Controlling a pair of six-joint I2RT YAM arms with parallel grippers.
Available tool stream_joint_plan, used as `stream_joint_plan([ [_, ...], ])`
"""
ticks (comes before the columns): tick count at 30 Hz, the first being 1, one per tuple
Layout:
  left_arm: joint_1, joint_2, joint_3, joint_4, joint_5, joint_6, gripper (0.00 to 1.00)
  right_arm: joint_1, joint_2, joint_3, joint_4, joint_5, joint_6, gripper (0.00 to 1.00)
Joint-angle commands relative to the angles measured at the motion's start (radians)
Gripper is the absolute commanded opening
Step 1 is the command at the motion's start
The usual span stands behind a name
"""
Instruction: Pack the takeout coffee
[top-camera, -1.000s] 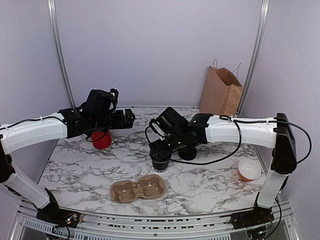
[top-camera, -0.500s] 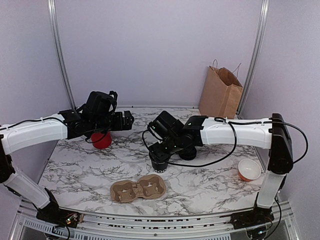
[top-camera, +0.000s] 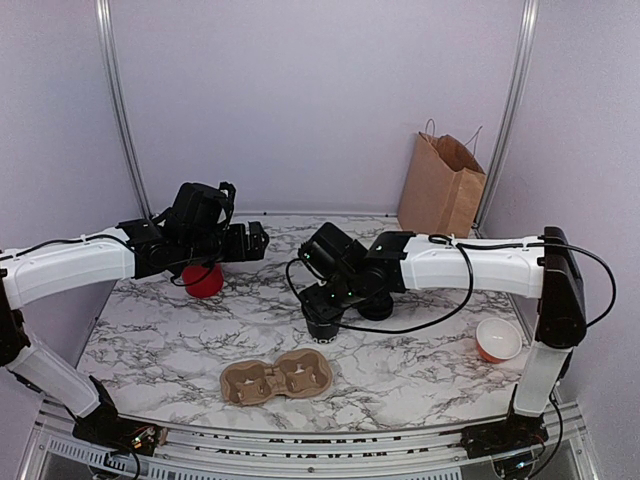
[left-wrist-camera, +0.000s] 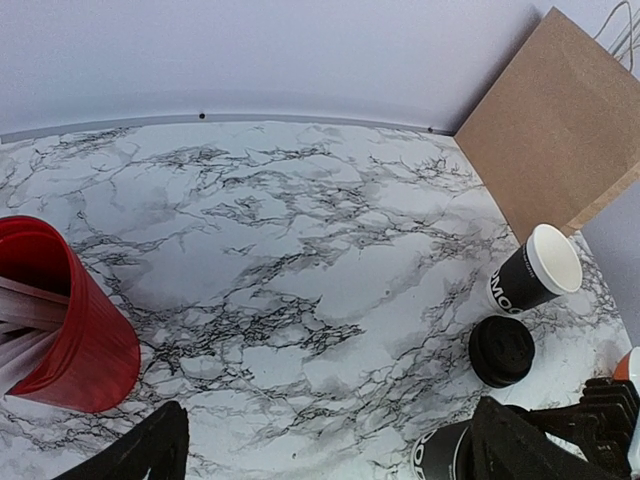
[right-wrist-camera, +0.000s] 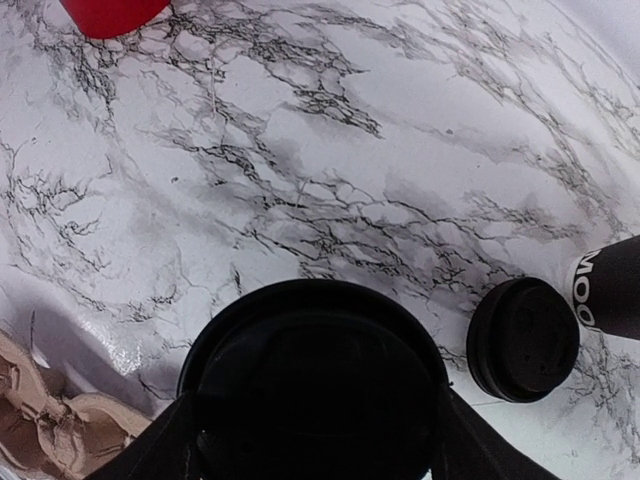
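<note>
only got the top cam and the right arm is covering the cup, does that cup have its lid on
Observer: Yes. The right wrist view shows a round black lid seated on the takeout coffee under the right gripper.
Operator: ok, anything hidden behind that arm
Observer: The left wrist view shows a second black cup standing open, white inside, in front of the paper bag.
Operator: where's the lid for that one
Observer: A loose black lid lies flat on the table beside that open cup.
</note>
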Motion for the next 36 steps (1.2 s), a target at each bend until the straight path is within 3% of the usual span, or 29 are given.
stream_joint_plan([
  [1,0.007,-0.008,-0.006,-0.012,0.011,-0.007,0.99,0.008,-0.044,0.016,-0.013,0.038,0.018,0.61],
  [16,0.007,0.040,0.050,0.007,0.067,-0.014,0.99,-0.092,-0.294,-0.266,0.003,0.052,0.113,0.60],
  [24,0.007,0.053,0.062,0.006,0.080,-0.015,0.99,-0.319,-0.455,-0.449,-0.008,0.078,0.117,0.60],
  [36,0.007,0.021,0.035,0.007,0.085,-0.007,0.99,-0.610,-0.480,-0.490,0.076,0.102,0.072,0.60],
])
